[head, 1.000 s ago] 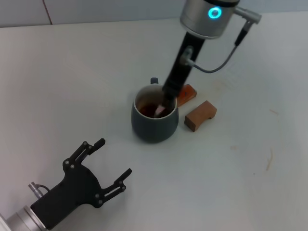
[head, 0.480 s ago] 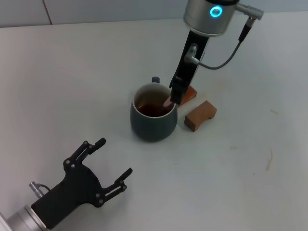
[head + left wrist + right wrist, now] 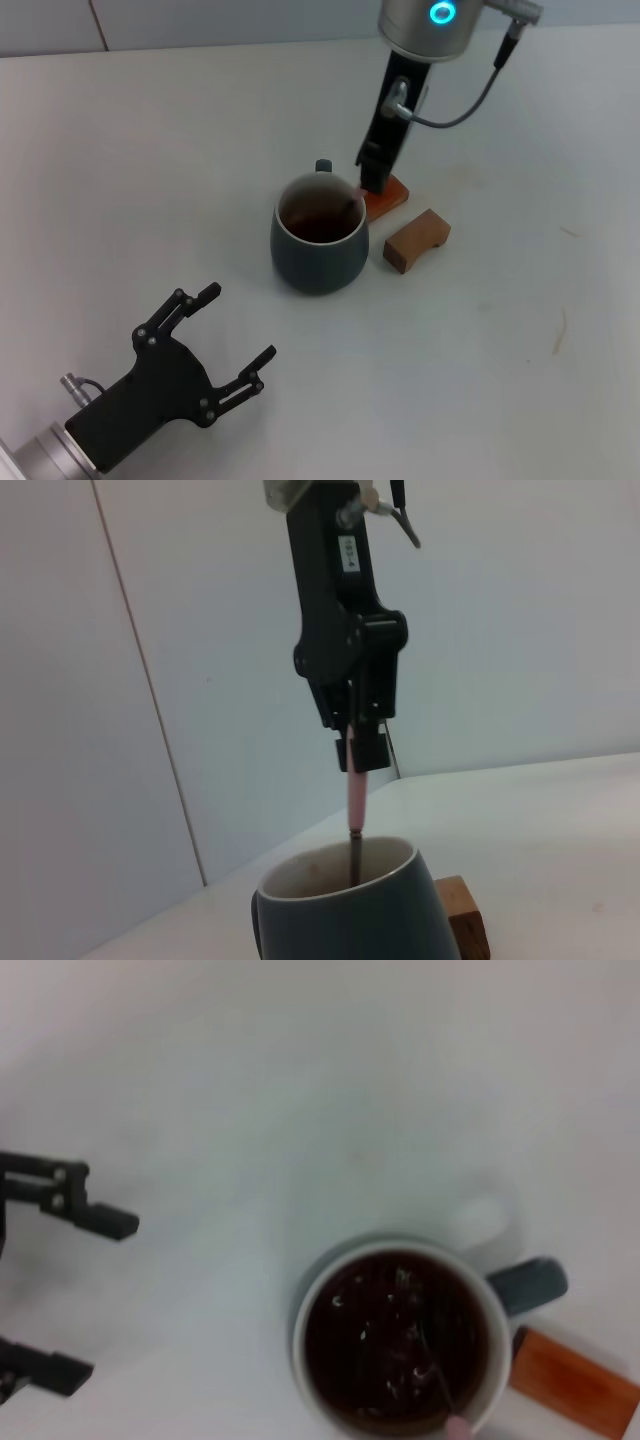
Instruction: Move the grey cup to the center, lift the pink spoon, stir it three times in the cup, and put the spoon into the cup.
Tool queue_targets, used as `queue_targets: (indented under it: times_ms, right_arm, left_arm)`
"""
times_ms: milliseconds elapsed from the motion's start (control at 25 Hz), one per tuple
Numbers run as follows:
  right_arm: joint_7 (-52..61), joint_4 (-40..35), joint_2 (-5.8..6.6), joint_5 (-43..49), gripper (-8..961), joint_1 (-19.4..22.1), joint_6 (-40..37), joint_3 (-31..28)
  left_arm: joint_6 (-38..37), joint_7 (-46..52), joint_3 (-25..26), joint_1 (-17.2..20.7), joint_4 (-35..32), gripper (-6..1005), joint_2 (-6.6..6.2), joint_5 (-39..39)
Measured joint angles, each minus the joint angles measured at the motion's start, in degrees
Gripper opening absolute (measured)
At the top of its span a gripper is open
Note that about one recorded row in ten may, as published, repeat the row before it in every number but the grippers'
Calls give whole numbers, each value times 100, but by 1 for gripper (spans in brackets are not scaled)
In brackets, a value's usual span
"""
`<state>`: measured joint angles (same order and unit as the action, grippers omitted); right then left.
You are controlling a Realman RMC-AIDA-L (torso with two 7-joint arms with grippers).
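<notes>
Pinched tight on the pale pink handle of the one pink spoon [image 3: 354,798], my right gripper [image 3: 359,742] holds it upright in the single grey cup [image 3: 320,248], slate-blue, cream inside, mid-table. Two wooden blocks [image 3: 416,240] sit beside. My left gripper [image 3: 213,342] rests spread open.

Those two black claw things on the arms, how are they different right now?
The right gripper hangs straight down over the grey cup, jaws shut on the pink spoon; the left gripper sits low near the table's front edge, jaws spread open, holding nothing. Both are black.
</notes>
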<state>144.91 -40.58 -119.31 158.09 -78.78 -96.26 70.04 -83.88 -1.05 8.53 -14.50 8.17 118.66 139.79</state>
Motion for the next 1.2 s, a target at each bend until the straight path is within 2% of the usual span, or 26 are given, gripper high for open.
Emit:
queue_targets:
  times_ms: [280, 520, 600, 640, 680, 720, 840, 920, 960, 1000, 1040, 1080, 1200]
  right_arm:
    - [-213, -326, -8, -707, 144, 177, -138, 53]
    - [-185, -1550, -23, -997, 156, 1045, 15, 732]
    - [-178, -1962, -20, -1107, 231, 1337, 28, 781]
    - [-206, -2535, -15, -1371, 268, 1769, 39, 758]
    - [-206, -2535, -15, -1371, 306, 1769, 39, 758]
    - [-240, -2794, -10, -1516, 343, 1968, 48, 747]
    - [-594, -3948, -4, -2348, 445, 2993, 282, 723]
    - [-1088, -4641, -2, -3150, 508, 3806, 675, 780]
    - [-1449, -4956, -4, -3674, 540, 4388, 960, 859]
    - [-1815, -5107, -5, -4103, 572, 4798, 1248, 924]
    - [-2647, -5173, -5, -4875, 604, 5614, 1722, 1076]
    - [-2647, -5173, -5, -4875, 641, 5614, 1722, 1076]
    - [-4239, -4706, -22, -5821, 751, 6567, 2151, 1212]
  left_arm:
    - [28, 8, 0, -53, 0, 859, -1, -25]
    - [62, 83, 45, -120, 1, 859, -1, -31]
    - [63, 84, 102, -122, 2, 859, -1, -31]
    - [58, 84, 126, -122, 0, 859, -4, -31]
    - [47, 87, 144, -123, 1, 859, -5, -31]
    - [32, 107, 174, -123, 0, 859, -8, -31]
    - [32, 185, 259, -123, -3, 859, -10, -31]
    - [49, 275, 328, -123, -11, 859, -9, -32]
    - [50, 321, 353, -122, -15, 859, -8, -31]
    - [43, 356, 389, -120, -9, 859, -9, -31]
    - [37, 374, 409, -115, -16, 859, -14, -32]
    - [26, 385, 424, -110, -17, 859, -13, -30]
    - [14, 389, 451, -93, -24, 859, -18, -32]
